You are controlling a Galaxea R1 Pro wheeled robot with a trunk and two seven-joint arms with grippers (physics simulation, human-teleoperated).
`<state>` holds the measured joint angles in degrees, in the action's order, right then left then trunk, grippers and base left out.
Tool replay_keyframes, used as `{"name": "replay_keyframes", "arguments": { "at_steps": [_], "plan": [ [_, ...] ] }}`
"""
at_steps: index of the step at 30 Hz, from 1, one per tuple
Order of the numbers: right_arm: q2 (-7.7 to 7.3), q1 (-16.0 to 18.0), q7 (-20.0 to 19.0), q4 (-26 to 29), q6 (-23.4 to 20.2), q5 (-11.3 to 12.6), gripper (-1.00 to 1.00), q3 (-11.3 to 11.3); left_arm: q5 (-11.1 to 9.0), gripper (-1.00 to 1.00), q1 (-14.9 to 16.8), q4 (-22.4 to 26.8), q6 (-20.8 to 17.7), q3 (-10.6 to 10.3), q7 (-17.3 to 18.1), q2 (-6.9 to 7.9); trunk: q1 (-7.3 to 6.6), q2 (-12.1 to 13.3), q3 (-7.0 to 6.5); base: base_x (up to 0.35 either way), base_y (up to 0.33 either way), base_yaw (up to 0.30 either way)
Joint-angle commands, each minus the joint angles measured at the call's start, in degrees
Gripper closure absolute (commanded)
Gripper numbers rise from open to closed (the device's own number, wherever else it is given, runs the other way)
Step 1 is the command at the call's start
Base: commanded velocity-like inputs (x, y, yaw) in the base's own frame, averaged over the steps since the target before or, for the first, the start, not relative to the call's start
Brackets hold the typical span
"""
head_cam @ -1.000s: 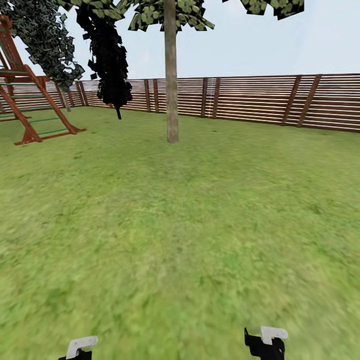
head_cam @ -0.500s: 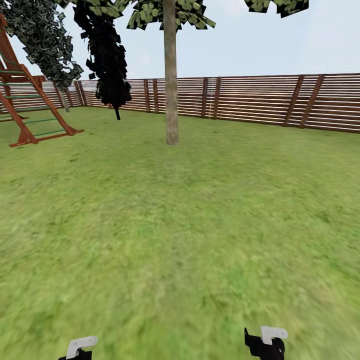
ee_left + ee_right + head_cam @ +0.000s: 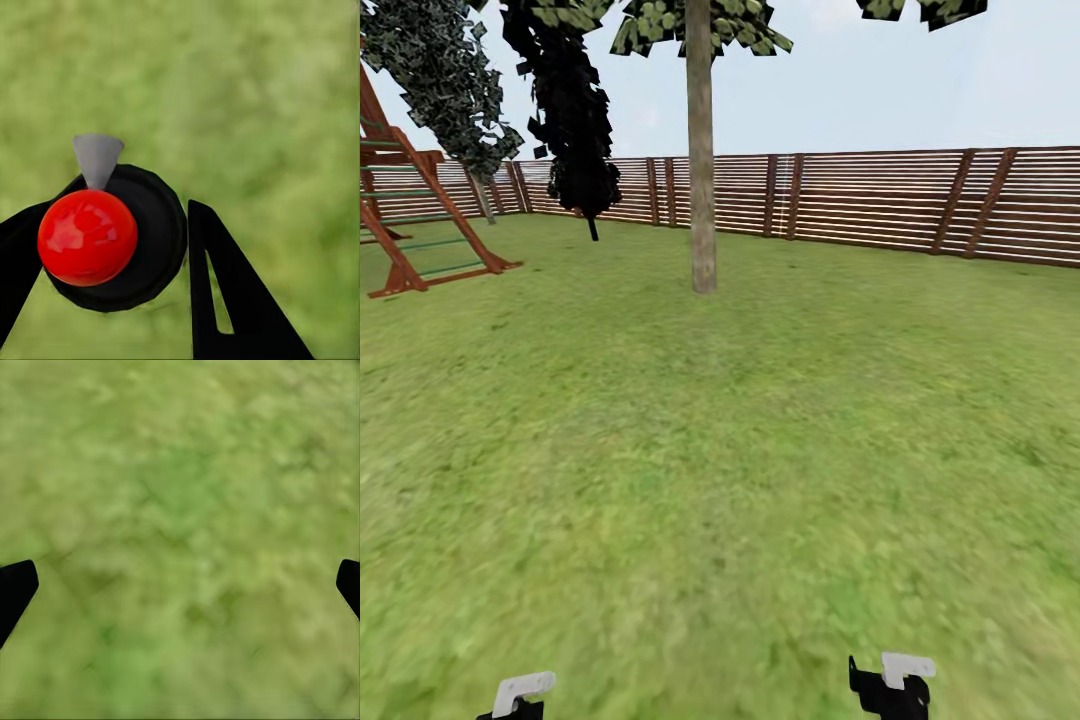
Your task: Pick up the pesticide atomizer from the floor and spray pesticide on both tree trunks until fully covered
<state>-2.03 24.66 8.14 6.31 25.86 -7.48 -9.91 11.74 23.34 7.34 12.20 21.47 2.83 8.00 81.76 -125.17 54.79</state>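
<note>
The pesticide atomizer [image 3: 88, 237], a dark round bottle with a glossy red top and a grey nozzle, is seen from above in the left wrist view. My left gripper [image 3: 112, 225] is shut on it, black fingers [image 3: 225, 300] pressed against its sides, over green lawn. My right gripper [image 3: 184, 585] is open above bare grass, with nothing between its fingertips. Ahead in the head view stands one tree with a thick pale mottled trunk [image 3: 702, 190] and a light green crown [image 3: 700, 25], several metres beyond my arms [image 3: 890, 683]. The concrete floor is out of view.
A brown slatted fence [image 3: 880, 200] closes the far side of the lawn [image 3: 720, 450]. A black cone-shaped tree [image 3: 575, 120] and a dark jagged-leaved tree [image 3: 445, 80] stand back left, beside a red wooden play frame [image 3: 410, 230]. More light green leaves [image 3: 930, 10] hang at the upper right.
The whole head view has shifted: the trunk's base sits a little lower and the play frame has slid left, so the camera has moved toward the tree. Both arms hold their pose.
</note>
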Motion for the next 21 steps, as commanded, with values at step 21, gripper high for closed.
{"name": "replay_keyframes", "arguments": {
  "at_steps": [21],
  "plan": [
    [0.01,0.04,0.21,-0.07,0.16,-0.61,-1.0,-0.37,0.47,1.0,0.04,-0.14,0.2,0.42,0.25,0.0,0.03,-0.02,0.05,0.338,0.0,0.0]
  ]
}}
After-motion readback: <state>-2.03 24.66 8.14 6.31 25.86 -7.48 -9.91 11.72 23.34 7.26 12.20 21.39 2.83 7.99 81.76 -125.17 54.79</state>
